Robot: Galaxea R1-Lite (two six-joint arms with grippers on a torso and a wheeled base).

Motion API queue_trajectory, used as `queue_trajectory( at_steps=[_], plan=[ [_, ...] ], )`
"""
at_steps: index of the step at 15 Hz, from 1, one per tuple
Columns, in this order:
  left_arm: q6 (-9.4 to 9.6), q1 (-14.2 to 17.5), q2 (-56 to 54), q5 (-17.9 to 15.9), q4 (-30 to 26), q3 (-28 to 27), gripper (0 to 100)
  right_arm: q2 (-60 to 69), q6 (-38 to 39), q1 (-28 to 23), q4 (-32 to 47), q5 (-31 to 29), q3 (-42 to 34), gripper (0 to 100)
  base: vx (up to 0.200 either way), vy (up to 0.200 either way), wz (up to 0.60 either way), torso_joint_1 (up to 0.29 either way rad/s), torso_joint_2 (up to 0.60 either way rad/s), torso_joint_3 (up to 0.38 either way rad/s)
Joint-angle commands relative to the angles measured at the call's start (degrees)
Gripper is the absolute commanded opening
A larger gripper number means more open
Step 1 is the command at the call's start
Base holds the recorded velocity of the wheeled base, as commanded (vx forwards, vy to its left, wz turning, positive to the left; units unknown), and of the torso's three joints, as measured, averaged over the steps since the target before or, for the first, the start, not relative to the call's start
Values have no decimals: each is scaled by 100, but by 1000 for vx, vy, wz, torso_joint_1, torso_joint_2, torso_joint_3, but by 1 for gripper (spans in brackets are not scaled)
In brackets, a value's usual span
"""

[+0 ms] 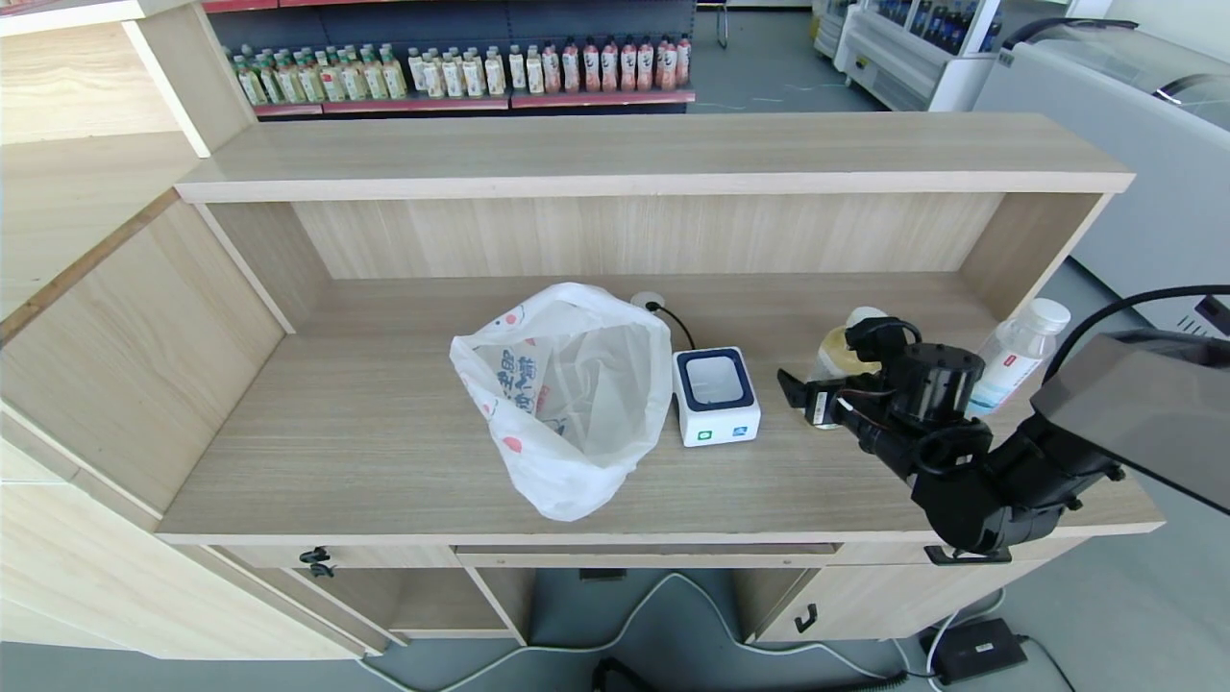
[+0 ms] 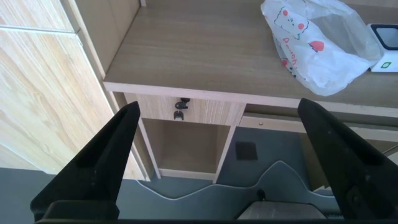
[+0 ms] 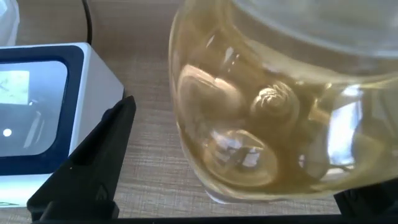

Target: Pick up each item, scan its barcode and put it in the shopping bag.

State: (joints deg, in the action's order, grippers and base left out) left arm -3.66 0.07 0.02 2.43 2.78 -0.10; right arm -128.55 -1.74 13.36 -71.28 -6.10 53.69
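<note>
Jar (image 1: 844, 348) of pale yellow liquid with rounded pieces in it is found upright on the wooden counter (image 1: 365, 452), near the scanner (image 1: 716, 394) on the side away from the shopping bag (image 1: 567, 404). It is straddled by the right gripper (image 1: 815, 392), whose jaws are spread to either side of the glass. A gap is seen between the scanner-side finger (image 3: 87, 168) and the jar wall, so no pinch is recorded. A clear water bottle (image 1: 1019, 356) with a white cap is noted standing farther from the scanner than the jar, well apart from it.

The white bag is observed just beside the scanner, on the opposite side to the jar, with its mouth open and turned upward. A black cable (image 1: 677, 327) is seen running from behind the scanner to a port in the counter.

The left gripper (image 2: 217, 112) is held off the counter's front edge, well apart from the scanner on the bag's side, jaws spread wide with nothing between them.
</note>
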Motion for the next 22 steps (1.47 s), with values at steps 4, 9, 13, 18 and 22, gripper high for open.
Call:
queue_trajectory(
  at_steps=[4, 9, 13, 18, 22],
  plan=[
    [-3, 1, -2, 4, 3, 1, 100, -162, -10, -123, -9, 337, 441, 100, 0, 0, 0, 0, 0, 0],
    [-3, 1, -2, 4, 3, 1, 100, -302, -37, -150, -18, 689, 669, 0, 0, 0, 0, 0, 0, 0],
    [-3, 1, -2, 4, 3, 1, 100, -276, -28, -150, -18, 689, 713, 0, 0, 0, 0, 0, 0, 0],
    [-3, 1, -2, 4, 3, 1, 100, -12, -63, -150, -18, 689, 467, 0, 0, 0, 0, 0, 0, 0],
    [-3, 1, -2, 4, 3, 1, 100, 1034, -28, -141, 26, 741, -473, 0, 0, 0, 0, 0, 0, 0]
  ],
)
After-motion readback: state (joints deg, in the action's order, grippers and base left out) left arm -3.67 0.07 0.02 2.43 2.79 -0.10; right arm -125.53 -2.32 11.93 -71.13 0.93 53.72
